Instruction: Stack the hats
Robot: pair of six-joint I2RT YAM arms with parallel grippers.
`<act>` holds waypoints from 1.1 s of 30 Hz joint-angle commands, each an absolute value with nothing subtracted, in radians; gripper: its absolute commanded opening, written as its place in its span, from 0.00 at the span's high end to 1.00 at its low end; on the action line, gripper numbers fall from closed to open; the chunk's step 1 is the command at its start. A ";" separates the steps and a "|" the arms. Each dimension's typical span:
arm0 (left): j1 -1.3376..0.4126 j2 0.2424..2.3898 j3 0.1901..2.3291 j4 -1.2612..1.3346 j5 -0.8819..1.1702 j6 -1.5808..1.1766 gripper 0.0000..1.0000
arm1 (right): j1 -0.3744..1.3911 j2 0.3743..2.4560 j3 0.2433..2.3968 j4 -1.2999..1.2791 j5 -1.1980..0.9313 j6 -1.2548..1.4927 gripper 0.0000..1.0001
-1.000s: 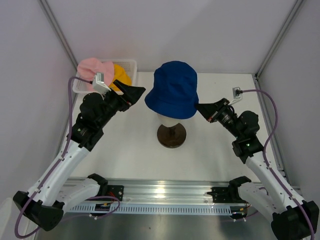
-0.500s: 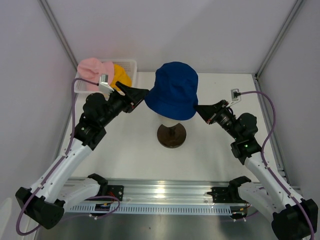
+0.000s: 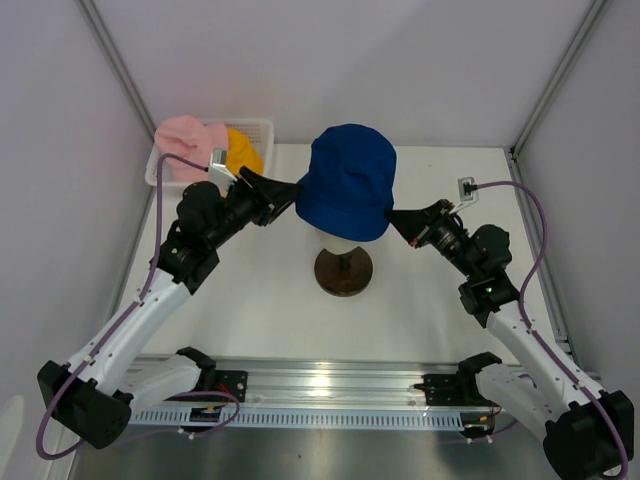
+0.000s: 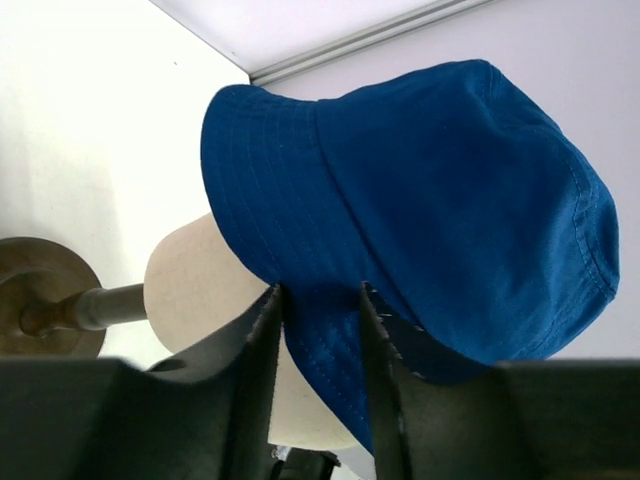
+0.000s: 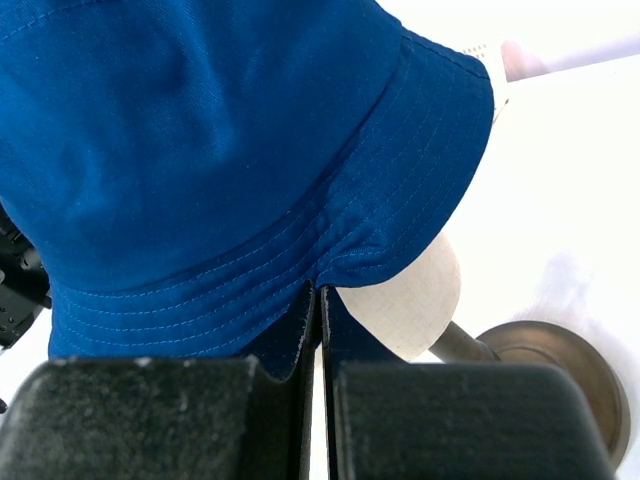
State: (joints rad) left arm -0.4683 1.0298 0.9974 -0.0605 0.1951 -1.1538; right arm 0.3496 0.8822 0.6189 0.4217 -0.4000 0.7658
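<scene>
A dark blue hat (image 3: 348, 185) sits tilted on the cream mannequin head (image 3: 340, 243), covering its top. My left gripper (image 3: 290, 190) is at the hat's left brim. In the left wrist view its jaws (image 4: 318, 290) stand a little apart, with the blue brim (image 4: 320, 330) passing between them. My right gripper (image 3: 392, 220) is at the right brim; in the right wrist view its fingers (image 5: 320, 290) are pressed together on the brim's edge (image 5: 340, 260). A pink hat (image 3: 185, 135) and a yellow-orange hat (image 3: 243, 152) lie in the basket at the back left.
The white mesh basket (image 3: 262, 128) stands in the back left corner. The mannequin's dark round stand (image 3: 343, 270) rests mid-table beneath the head. Grey walls close in the table on three sides.
My left gripper has moved right to the hat's left brim and its jaws have narrowed around it. The right gripper has shifted slightly left and stayed shut on the right brim.
</scene>
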 commanded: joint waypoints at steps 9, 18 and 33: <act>-0.474 0.997 0.969 0.017 0.218 -1.224 0.21 | 0.354 0.916 0.607 0.380 -0.377 0.729 1.00; -0.476 1.034 0.942 0.095 0.221 -1.264 0.31 | 0.359 0.934 0.617 0.385 -0.384 0.726 1.00; -0.502 0.983 0.873 0.052 0.112 -1.135 0.99 | 0.359 0.925 0.630 0.289 -0.258 0.692 1.00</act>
